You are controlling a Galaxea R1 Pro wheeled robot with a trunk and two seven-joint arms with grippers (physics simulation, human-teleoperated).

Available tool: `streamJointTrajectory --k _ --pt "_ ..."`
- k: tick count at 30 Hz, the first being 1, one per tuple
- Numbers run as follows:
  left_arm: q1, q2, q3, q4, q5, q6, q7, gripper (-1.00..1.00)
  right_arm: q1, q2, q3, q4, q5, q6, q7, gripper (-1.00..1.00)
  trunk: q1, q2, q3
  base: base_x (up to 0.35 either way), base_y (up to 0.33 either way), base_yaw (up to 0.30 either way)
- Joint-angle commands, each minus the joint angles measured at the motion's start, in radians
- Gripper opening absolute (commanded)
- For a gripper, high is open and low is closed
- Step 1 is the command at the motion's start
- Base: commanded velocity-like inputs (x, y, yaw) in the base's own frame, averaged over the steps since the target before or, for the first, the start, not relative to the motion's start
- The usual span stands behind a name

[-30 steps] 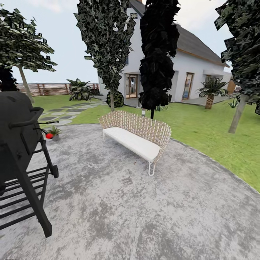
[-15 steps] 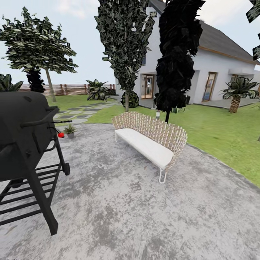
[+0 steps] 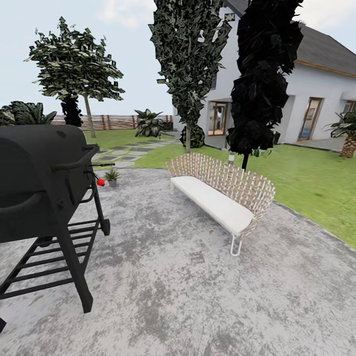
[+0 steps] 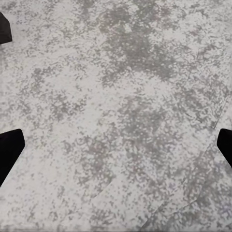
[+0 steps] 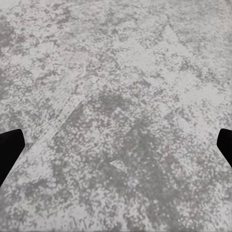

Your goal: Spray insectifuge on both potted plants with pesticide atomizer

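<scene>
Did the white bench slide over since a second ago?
No. The bench sits the same against the dark tree behind it and the patio edge. The whole picture shifted right, so the camera turned, not the bench.

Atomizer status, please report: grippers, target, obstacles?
Both grippers open, empty, over patio. Atomizer beside potted plant, at patio edge. Black grill partly blocks it.

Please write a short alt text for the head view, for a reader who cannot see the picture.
A round grey paved patio with a black barbecue grill at the left and a woven bench with a white seat in the middle. Past the grill, a small potted plant stands at the patio's edge, with a small red-tipped object close by. Behind lie lawn, trees, a white house and a wooden fence.
</scene>
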Motion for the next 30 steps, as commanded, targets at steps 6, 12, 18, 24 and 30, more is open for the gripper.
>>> streamJointTrajectory --k 6,12,18,24,30 --pt "-0.001 -0.002 -0.005 -0.001 -0.001 -0.004 -0.001 1.00 -0.001 -0.001 -0.001 0.000 0.001 -0.003 0.001 1.00 0.000 -0.001 -0.001 0.000 0.000 0.007" --pt "-0.001 -0.002 -0.005 0.000 -0.001 -0.016 -0.001 1.00 -0.001 -0.001 -0.001 0.003 0.002 -0.003 0.001 1.00 0.000 -0.001 -0.001 0.000 0.000 0.000" --pt "-0.001 -0.001 -0.004 0.005 -0.001 -0.020 -0.001 1.00 -0.001 -0.002 0.000 0.000 0.002 -0.003 0.003 1.00 0.000 -0.001 -0.001 0.000 0.000 0.000" --pt "-0.001 -0.001 -0.002 0.005 -0.001 -0.020 -0.001 1.00 -0.001 -0.002 0.002 0.001 0.002 -0.003 0.003 1.00 0.000 -0.001 -0.001 0.000 0.000 0.000" --pt "-0.001 -0.001 -0.004 0.006 -0.001 -0.020 -0.001 1.00 -0.001 -0.002 0.004 0.004 0.003 -0.003 0.003 1.00 0.011 -0.022 -0.010 0.000 0.000 0.000"
